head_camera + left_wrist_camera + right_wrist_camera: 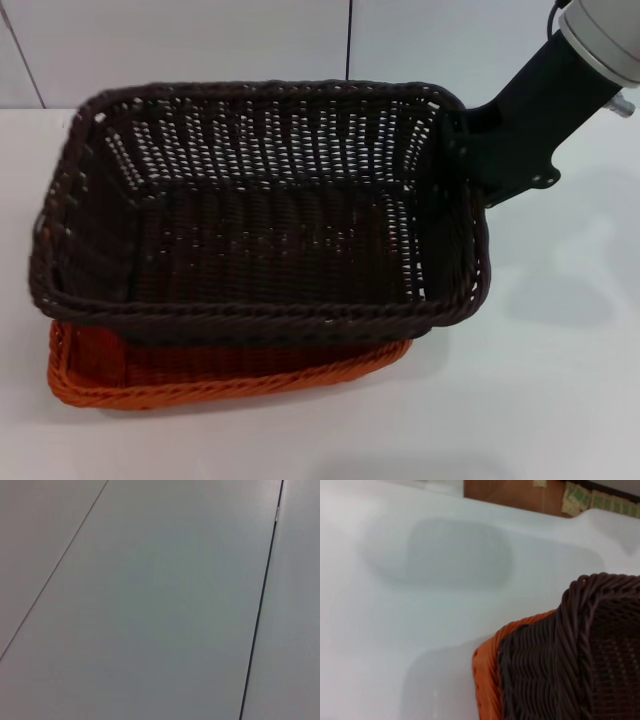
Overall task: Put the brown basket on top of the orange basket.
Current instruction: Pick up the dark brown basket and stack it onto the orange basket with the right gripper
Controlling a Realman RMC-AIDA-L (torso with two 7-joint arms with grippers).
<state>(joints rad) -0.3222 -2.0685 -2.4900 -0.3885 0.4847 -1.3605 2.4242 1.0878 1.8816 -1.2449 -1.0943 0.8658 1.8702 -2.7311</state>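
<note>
The brown basket (260, 250) fills the middle of the head view, sitting over the orange basket (200, 385) and reaching past it on the right. Only the orange basket's near rim and left corner show beneath it. My right gripper (455, 150) comes in from the upper right and holds the brown basket's right rim, its fingertips hidden by the weave. The right wrist view shows a corner of the brown basket (580, 655) standing inside and above the orange basket's rim (487, 670). My left gripper is out of view.
The orange basket stands on a white table (560, 380), with open surface to the right and in front. A pale wall with a dark seam (349, 40) rises behind. The left wrist view shows only grey panels (150, 605).
</note>
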